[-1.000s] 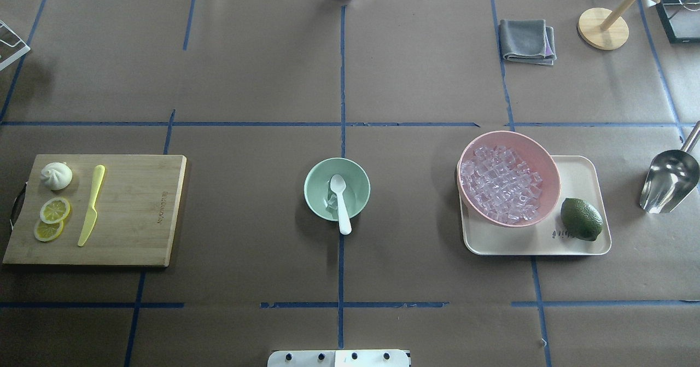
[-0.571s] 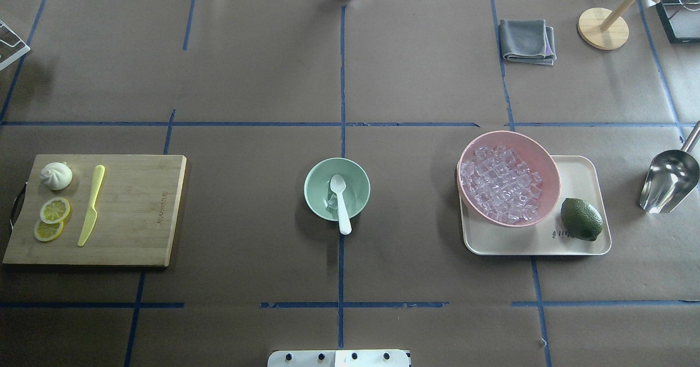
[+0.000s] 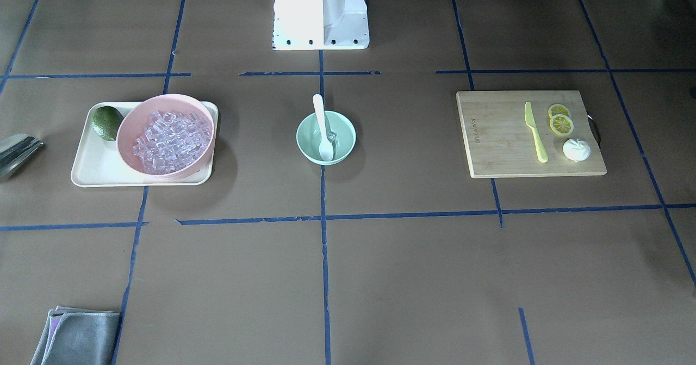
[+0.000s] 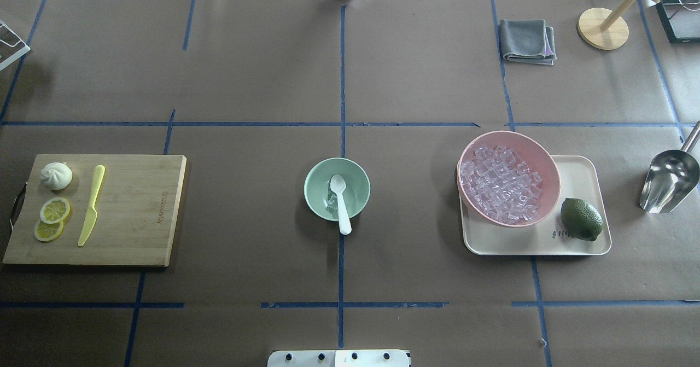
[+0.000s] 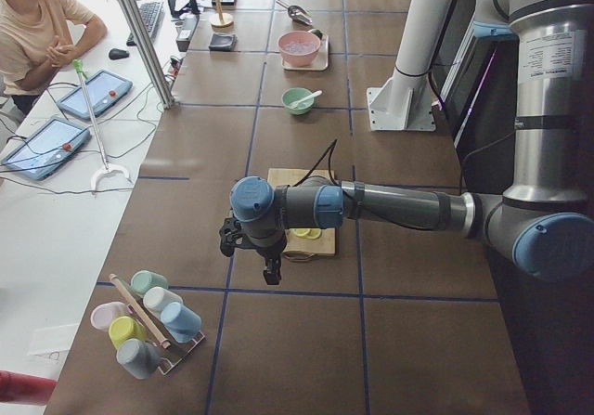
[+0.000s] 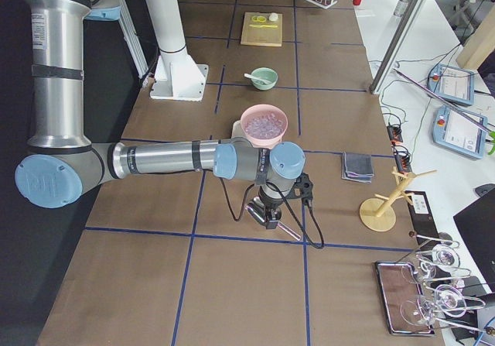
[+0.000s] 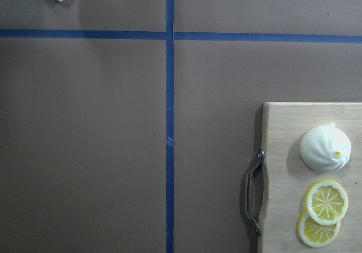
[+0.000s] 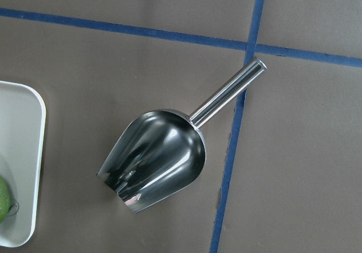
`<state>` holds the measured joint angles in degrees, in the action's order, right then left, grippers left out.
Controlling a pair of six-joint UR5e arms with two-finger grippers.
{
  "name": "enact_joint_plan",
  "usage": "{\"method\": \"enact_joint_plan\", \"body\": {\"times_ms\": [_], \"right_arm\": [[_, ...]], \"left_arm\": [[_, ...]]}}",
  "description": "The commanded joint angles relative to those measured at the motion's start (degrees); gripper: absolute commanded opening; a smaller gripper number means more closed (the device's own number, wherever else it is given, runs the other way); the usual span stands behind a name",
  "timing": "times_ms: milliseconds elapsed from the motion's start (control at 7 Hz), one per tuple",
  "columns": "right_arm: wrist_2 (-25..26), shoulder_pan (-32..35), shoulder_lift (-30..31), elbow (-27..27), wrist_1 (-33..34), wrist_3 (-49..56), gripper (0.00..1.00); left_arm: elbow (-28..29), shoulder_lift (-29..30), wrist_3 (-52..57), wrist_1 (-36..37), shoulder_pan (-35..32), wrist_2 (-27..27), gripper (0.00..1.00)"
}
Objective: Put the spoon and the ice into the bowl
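Left pincer (image 5: pixel 271 274), right pincer (image 6: pixel 269 220): opening unclear.

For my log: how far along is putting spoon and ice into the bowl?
Done: the slim white plastic spoon rests in the small mint-green round bowl, clear ice cubes beside its scoop. In hand: nothing visible; the left arm and right arm are at the table ends. Left: apparently nothing.

- We noted the mint-green bowl (image 4: pixel 358 184) upright at the table's middle.
- We saw the white spoon (image 4: pixel 342 208) with its scoop inside the bowl and its handle leaning out over the robot-side rim.
- We logged clear ice (image 4: pixel 331 201) in the bowl, just beside the spoon.
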<state>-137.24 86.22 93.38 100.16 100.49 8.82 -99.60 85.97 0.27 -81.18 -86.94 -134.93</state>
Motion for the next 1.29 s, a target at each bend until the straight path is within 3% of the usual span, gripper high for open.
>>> {"method": "enact_joint_plan", "body": {"times_ms": [0, 286, 1143], "right_arm": [[0.04, 0.0, 0.04, 0.21, -0.03, -0.12, 0.99], [0.21, 0.0, 0.13, -0.14, 0.05, 0.05, 0.99], [0.83, 1.23, 0.13, 0.04, -0.21, 0.32, 0.99]], "left_arm": [[0.11, 0.25, -0.36, -0.03, 0.01, 6.8, 1.0], [0.99, 0.08, -0.36, 0.49, -0.07, -4.06, 1.0], [0.29, -0.97, -0.01, 0.76, -0.6, -4.11, 1.0]]}}
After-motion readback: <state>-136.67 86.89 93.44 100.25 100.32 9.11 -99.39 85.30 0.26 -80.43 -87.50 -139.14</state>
